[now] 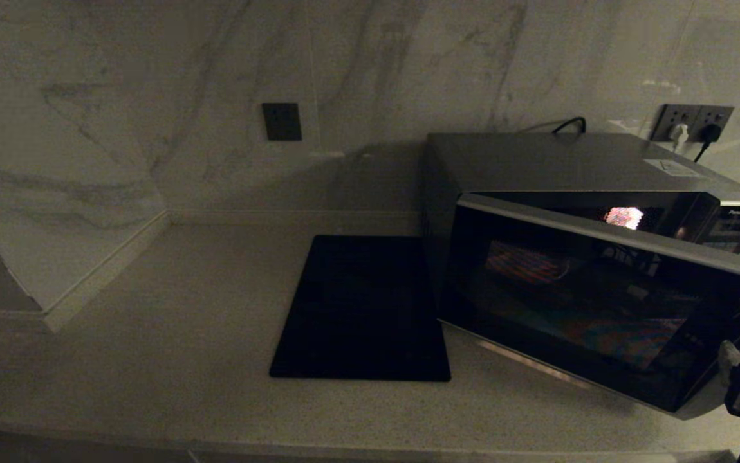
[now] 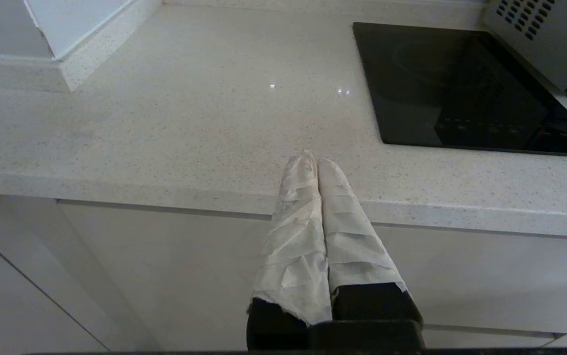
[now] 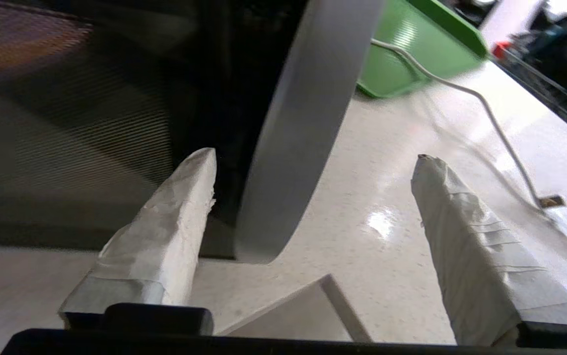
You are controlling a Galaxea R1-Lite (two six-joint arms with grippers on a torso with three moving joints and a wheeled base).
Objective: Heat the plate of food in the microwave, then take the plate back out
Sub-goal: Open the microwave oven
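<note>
microwave (image 1: 601, 283) door ajar | right wrist view and right edge of head view: green tray (image 3: 402, 59)

Your right gripper (image 3: 313, 167) sits low at the right edge of the head view, where only its dark wrist body and one taped fingertip show. From its own wrist camera you can see both white-taped fingers (image 3: 165, 231) spread wide apart, holding nothing between them. Your left arm is parked: its wrist camera shows the left gripper (image 2: 317, 162) pointing forward with the two taped fingers pressed flat against each other from base to tip, gripping nothing. That arm does not appear in the head view at all.
</note>
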